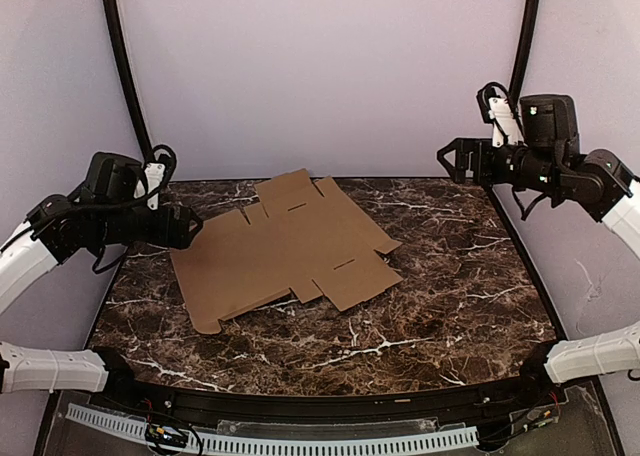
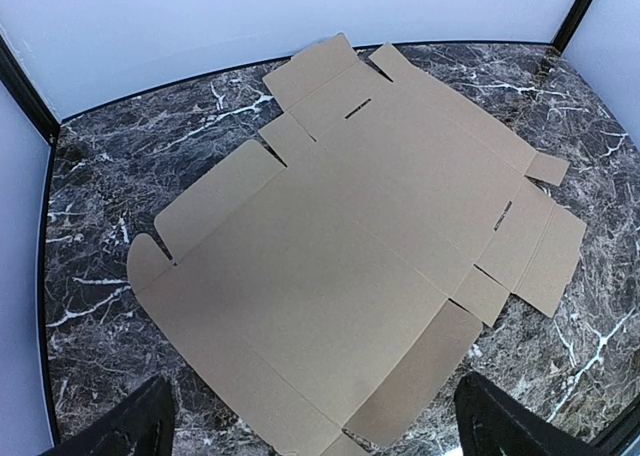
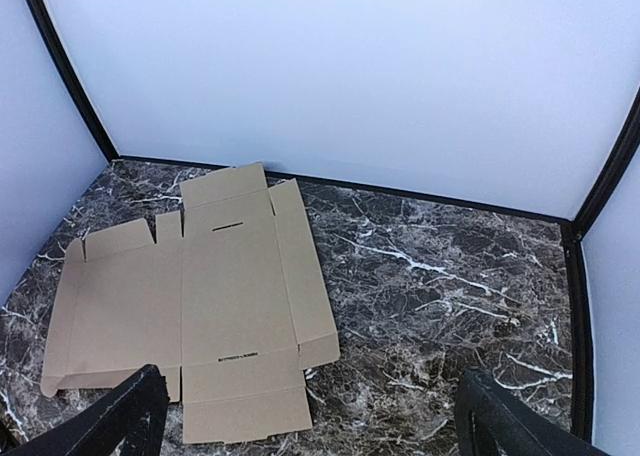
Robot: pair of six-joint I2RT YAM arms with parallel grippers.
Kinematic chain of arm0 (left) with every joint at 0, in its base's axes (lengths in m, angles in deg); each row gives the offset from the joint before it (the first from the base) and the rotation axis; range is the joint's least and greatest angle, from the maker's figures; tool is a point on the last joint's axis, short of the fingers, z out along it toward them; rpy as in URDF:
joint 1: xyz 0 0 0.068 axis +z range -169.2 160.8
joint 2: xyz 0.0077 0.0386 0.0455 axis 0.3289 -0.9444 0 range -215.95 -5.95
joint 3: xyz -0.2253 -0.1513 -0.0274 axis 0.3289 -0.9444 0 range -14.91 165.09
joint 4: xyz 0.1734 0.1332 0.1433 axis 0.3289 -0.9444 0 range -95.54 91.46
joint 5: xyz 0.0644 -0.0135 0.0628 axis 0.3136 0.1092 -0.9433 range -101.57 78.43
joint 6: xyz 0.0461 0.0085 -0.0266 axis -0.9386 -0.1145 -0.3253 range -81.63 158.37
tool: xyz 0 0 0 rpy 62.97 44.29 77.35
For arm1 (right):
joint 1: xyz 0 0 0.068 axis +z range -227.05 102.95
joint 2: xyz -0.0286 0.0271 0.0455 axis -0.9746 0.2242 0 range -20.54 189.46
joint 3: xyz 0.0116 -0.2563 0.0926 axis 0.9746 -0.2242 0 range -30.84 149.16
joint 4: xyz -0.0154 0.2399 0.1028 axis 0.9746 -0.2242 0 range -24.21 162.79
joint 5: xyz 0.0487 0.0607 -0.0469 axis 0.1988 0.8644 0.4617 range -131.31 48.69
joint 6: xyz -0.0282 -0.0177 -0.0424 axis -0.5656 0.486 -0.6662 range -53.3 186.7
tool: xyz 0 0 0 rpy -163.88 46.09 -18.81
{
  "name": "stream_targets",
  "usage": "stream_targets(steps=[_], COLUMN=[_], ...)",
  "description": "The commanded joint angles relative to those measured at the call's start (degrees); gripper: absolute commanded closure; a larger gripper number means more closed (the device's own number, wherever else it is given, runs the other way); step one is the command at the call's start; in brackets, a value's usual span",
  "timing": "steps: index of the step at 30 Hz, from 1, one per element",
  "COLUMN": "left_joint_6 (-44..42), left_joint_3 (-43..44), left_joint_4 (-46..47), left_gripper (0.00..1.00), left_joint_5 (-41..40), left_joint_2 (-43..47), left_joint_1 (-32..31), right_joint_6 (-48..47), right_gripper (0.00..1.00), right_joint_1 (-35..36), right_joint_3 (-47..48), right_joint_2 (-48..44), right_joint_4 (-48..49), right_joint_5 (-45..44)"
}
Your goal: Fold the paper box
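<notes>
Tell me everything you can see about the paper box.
The paper box is a plain brown cardboard sheet, die-cut and not yet folded. It lies flat and spread out on the dark marbled table, left of centre, turned at an angle to the table's edges. Broad panels carry flaps and small tabs along their sides, with narrow slots near two ends. Only the table touches it.

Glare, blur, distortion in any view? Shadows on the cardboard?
Top external: even diffuse light, paper box sharp, no glare. Left wrist: far edge of the table bows, wide-angle distortion; faint soft shadow on the box's near part. Right wrist: back wall bright, nearly washed out; box crisp.
</notes>
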Motion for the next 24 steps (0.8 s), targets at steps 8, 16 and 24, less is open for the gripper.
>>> stream_targets(steps=[8,16,24], left_joint_6=[0.0,-2.6,-7.1], left_joint_3=[-4.3,-7.6,-8.7], left_joint_4=[1.6,4.1,7.4], left_gripper=[0.03,0.02,0.01], left_joint_5=[-0.4,-1.0,-0.4], left_joint_2=[0.6,3.0,5.6], left_joint_1=[-0.2,-0.2,-0.2], right_joint_6=[-1.0,-1.8,1.4], right_gripper=[0.01,0.01,0.02], right_joint_1=[0.1,-0.7,-4.8], right_joint_3=[-6.1,-4.1,-0.5], right_joint_2=[0.6,8.9,19.2], right_joint_4=[0.6,0.1,2.3], right_joint_5=[-5.2,-2.9,8.2])
